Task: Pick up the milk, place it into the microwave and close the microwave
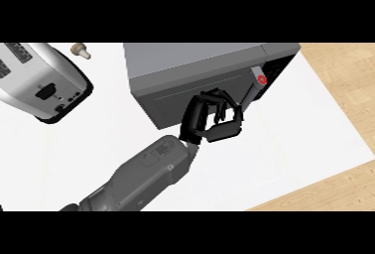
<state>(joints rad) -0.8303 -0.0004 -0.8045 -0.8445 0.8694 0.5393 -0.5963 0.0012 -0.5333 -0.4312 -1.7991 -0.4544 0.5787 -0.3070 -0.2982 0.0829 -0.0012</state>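
Note:
The grey microwave [201, 62] stands at the top middle of the white counter [293, 144], its dark door [164, 106] facing down and to the right. The door lies against the microwave's body. A panel with a red button [261, 78] is at its right end. My right hand [216, 121] rests on the door's front, fingers bent and curled against it, holding nothing. Its grey forearm [147, 173] runs in from the lower left. No milk shows anywhere. My left hand is out of sight.
A silver toaster [44, 82] lies at the upper left. A small beige object [81, 50] sits beyond it near the counter's far edge. Wooden floor [351, 84] shows past the counter's right edge and at the lower right corner.

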